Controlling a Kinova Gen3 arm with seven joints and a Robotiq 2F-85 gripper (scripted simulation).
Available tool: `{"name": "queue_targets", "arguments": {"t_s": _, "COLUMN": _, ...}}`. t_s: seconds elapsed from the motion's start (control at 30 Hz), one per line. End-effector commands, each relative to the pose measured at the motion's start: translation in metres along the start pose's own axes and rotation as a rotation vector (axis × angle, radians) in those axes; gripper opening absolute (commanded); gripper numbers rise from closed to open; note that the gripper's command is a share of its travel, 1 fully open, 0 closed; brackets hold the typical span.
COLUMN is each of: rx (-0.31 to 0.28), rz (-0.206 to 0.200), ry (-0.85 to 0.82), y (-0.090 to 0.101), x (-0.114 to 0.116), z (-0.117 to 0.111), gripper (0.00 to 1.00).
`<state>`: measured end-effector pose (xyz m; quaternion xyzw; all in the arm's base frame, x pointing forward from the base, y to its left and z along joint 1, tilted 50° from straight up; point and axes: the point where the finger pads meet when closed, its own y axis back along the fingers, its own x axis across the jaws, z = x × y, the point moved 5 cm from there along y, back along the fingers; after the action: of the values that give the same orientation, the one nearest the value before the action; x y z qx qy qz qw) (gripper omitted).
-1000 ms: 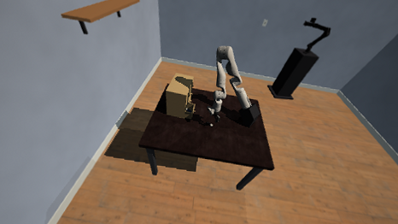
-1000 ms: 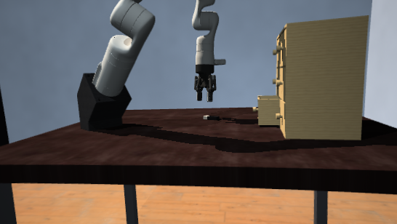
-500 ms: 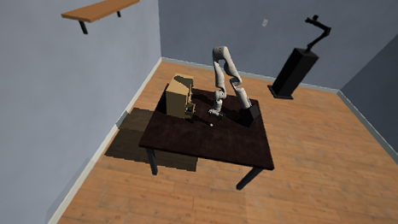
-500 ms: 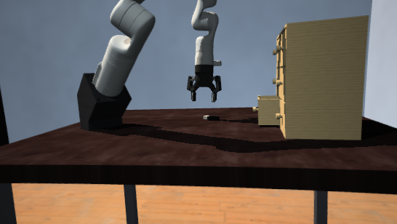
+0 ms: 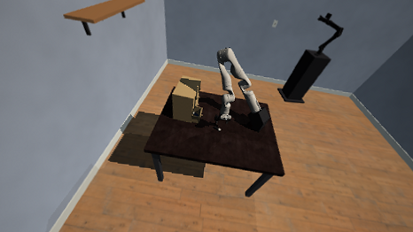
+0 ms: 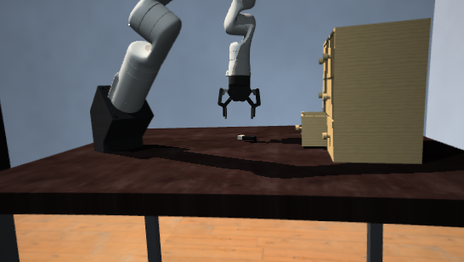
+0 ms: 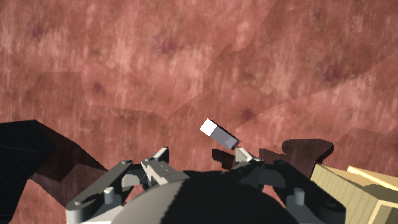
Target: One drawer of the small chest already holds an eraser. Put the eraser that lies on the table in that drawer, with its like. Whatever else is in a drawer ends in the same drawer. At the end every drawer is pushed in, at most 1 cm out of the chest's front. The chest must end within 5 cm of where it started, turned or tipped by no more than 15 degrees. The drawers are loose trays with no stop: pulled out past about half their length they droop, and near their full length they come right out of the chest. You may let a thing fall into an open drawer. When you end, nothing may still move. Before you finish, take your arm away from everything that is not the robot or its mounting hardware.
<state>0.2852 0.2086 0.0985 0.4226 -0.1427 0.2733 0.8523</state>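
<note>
The eraser (image 6: 246, 138) (image 7: 220, 135) lies flat on the table, with a white end and a grey-dark sleeve. My gripper (image 6: 239, 116) (image 7: 202, 155) is open and empty, pointing down, a little above the eraser. In the wrist view the eraser lies ahead of the fingertips, slanted, its sleeve end near the right finger. The wooden chest (image 5: 182, 107) (image 6: 378, 93) stands upright. One bottom drawer (image 6: 314, 130) (image 7: 339, 192) sticks out of its front. Its contents cannot be made out. The other drawers look pushed in, though their fronts show only edge-on.
The dark table (image 5: 227, 147) (image 6: 170, 180) carries the chest and the arm's black base (image 5: 260, 118) (image 6: 121, 123). Round knobs (image 6: 324, 96) stand out from the chest's front. The open drawer is to the right of my gripper in the exterior view. Shadows cross the table top.
</note>
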Motion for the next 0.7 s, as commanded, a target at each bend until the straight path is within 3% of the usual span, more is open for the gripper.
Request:
{"name": "queue_targets", "arguments": {"t_s": 0.0, "rx": 0.003, "rz": -0.007, "ry": 0.074, "y": 0.0, "x": 0.002, "z": 0.001, "gripper": 1.0}}
{"name": "queue_targets", "arguments": {"t_s": 0.23, "rx": 0.012, "rz": 0.008, "ry": 0.331, "y": 0.002, "x": 0.006, "z": -0.001, "gripper": 1.0}}
{"name": "queue_targets", "arguments": {"t_s": 0.67, "rx": 0.02, "rz": 0.037, "ry": 0.648, "y": 0.005, "x": 0.013, "z": -0.003, "gripper": 1.0}}
